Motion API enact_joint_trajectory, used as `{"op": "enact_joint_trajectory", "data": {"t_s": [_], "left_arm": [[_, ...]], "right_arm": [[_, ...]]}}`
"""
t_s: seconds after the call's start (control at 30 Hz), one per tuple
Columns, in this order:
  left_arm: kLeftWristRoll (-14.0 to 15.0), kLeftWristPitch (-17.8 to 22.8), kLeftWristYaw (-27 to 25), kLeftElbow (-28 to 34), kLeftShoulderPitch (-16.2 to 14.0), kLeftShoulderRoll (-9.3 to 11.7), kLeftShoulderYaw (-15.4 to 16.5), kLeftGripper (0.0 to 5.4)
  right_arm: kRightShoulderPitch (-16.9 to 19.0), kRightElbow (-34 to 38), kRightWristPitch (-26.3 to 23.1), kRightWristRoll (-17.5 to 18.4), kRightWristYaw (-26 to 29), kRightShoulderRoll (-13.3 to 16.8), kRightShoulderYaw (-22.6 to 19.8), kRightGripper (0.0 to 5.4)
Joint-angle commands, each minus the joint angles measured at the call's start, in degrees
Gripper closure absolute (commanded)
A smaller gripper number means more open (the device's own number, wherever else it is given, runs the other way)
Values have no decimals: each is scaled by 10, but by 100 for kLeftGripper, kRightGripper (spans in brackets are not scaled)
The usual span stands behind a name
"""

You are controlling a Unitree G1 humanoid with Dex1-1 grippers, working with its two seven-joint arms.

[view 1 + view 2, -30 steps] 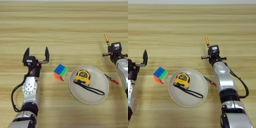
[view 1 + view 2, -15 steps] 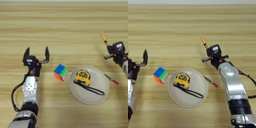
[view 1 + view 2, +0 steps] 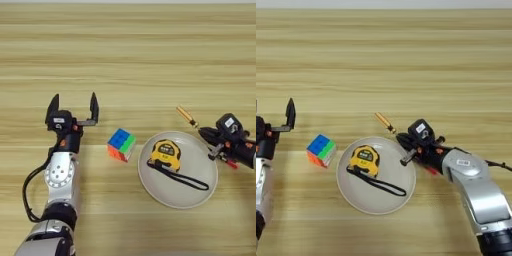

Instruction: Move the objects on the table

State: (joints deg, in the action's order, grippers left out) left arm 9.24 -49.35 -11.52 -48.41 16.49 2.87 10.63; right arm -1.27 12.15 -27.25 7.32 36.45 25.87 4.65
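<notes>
Jaws on the right gripper are clamping the rod over the plate at its 1 o'clock rim, so that one's underway. Left gripper is sitting spread wide and idle at 9 o'clock, cube untouched on the surface.

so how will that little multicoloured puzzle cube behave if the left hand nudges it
The little multicoloured puzzle cube sits flat on the light wooden table, so it would probably slide rather than roll. It looks like light plastic, likely easy to shift. The open left hand might turn it if it pushes a corner.
</notes>
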Motion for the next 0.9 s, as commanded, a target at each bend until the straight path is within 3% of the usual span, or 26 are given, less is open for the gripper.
{"op": "enact_joint_trajectory", "data": {"t_s": [0.03,0.5,0.9], "left_arm": [[0,2,0,-5,5,0,1,0],[1,4,-2,-6,8,0,3,0],[0,1,1,-10,11,-5,2,0]], "right_arm": [[5,-7,-35,24,13,2,5,530],[3,-97,-75,42,14,-15,25,530],[-29,-153,-76,42,-7,-37,15,530]]}}
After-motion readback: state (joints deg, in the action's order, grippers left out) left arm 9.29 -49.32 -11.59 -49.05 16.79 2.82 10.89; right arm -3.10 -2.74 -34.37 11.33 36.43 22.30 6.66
